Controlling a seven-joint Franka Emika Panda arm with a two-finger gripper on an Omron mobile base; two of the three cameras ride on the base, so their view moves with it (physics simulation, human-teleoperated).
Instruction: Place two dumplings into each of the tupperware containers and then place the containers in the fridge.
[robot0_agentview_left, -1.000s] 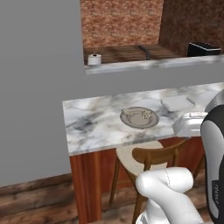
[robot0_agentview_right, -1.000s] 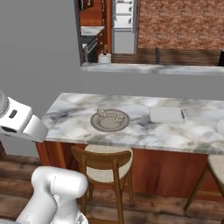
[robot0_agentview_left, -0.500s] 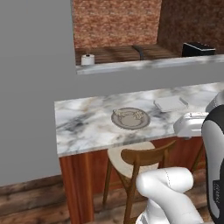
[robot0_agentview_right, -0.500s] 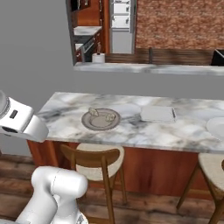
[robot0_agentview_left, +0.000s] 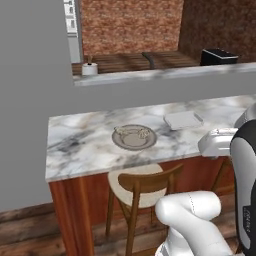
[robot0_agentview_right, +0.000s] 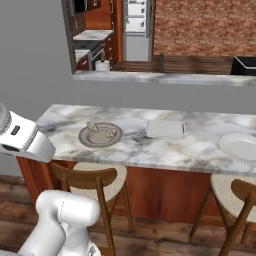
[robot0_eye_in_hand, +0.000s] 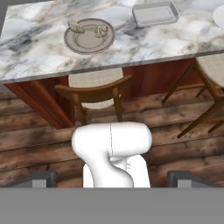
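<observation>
— Where are the things you need?

— The small pale crimped dumplings (robot0_eye_in_hand: 77, 27) lie on the round grey-brown plate (robot0_eye_in_hand: 89, 36), which sits on the white marbled stone surface (robot0_agentview_left: 90, 145) toward its left. Just to the right of the plate, apart from it, sits the shallow grey translucent rectangular container (robot0_agentview_right: 165, 128); I make out one tray and cannot tell whether a second is stacked in it. The tall grey-white fridge (robot0_agentview_right: 136, 22) stands far off, past the raised ledge.

— And your hand?

— My hand (robot0_eye_in_hand: 112, 179) is spread wide and carries nothing. It hangs back on the near side, above the wooden stool (robot0_eye_in_hand: 95, 89) and plank floor, looking down on the surface. I judge I hold off here because the dumplings are beyond reach until the base closes in.
</observation>
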